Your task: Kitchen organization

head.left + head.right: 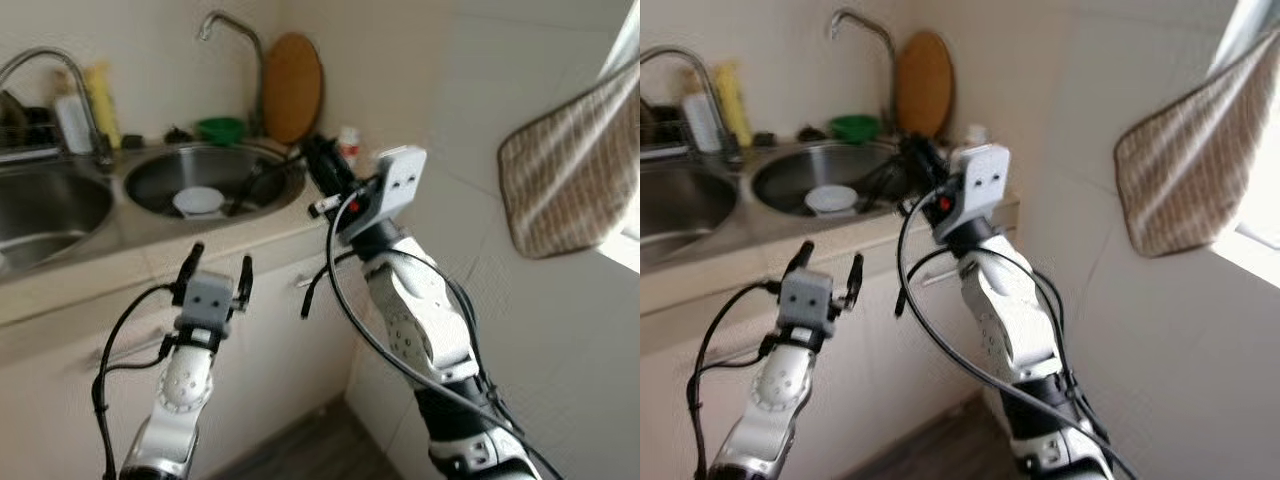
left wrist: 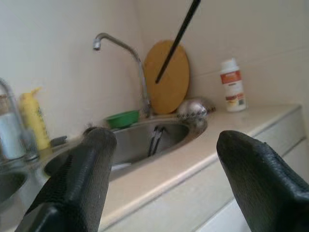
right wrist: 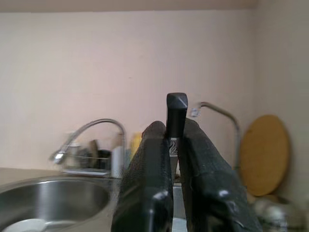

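Right tool (image 3: 175,145) clenched on a thin black utensil handle (image 3: 176,113) at the round steel sink's (image 1: 150,175) 3 o'clock rim — stiff, light, probably slick; grip mid-handle. Left tool (image 1: 215,268) released, below the desk (image 1: 150,255) edge.

a bowl (image 1: 199,201) lies in the sink (image 1: 215,176), cutting board (image 1: 292,88) behind.
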You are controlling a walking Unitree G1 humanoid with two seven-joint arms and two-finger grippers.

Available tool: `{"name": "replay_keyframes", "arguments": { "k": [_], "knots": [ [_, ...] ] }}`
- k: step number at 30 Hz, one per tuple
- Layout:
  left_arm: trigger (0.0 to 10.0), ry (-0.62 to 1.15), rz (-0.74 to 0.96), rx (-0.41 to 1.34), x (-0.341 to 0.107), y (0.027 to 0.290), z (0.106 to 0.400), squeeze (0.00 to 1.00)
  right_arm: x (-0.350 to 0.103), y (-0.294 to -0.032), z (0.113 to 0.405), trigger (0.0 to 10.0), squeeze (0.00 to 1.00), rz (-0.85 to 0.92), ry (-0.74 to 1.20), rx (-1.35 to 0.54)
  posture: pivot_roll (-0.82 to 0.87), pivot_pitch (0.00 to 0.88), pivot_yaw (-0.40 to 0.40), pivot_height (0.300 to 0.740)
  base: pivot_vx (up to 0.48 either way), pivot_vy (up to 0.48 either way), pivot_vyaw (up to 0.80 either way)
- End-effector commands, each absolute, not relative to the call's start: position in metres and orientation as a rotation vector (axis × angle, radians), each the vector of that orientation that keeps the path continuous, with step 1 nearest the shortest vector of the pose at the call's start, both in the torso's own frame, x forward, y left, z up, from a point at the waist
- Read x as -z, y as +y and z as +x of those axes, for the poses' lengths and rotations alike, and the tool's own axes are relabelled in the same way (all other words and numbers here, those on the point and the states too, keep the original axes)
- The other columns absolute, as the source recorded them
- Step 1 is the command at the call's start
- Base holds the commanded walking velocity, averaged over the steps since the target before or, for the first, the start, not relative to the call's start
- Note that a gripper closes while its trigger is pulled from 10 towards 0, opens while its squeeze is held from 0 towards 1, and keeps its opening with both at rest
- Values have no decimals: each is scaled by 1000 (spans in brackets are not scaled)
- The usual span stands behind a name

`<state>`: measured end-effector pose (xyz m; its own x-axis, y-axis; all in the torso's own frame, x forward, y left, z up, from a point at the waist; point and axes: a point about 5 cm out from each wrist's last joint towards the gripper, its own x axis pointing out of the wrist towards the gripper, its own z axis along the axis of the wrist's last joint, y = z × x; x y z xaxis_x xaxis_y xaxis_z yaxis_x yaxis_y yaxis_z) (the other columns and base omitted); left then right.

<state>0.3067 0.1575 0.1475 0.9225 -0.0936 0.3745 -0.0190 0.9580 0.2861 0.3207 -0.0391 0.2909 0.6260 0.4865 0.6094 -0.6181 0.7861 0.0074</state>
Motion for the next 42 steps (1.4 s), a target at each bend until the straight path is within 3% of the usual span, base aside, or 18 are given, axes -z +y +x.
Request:
{"name": "replay_keyframes", "arguments": {
  "k": [1, 7, 18, 29, 42],
  "knots": [
    [10000, -418, 278, 80, -152, 143, 308, 0, -300, -41, 320, 10000, 0, 244, -671, -627, 130, 0, -85, 740, 465, 0, 800],
    [10000, -428, 277, 78, -156, 144, 309, 0, -305, -43, 322, 10000, 0, 287, -683, -610, 133, 0, -86, 740, 448, 0, 785],
    [10000, -474, 299, 36, -164, 147, 309, 0, -317, -47, 327, 10000, 0, 312, -688, -605, 134, 0, -87, 740, 374, 0, 174],
    [10000, -472, 287, 23, -166, 147, 309, 0, -315, -39, 328, 10000, 0, 320, -662, -641, 144, 0, -91, 740, 0, 0, 800],
    [10000, -464, 270, 30, -165, 147, 308, 0, -312, -46, 337, 10000, 0, 340, -642, -540, 141, 0, -95, 740, 0, 464, 185]
  ]
}}
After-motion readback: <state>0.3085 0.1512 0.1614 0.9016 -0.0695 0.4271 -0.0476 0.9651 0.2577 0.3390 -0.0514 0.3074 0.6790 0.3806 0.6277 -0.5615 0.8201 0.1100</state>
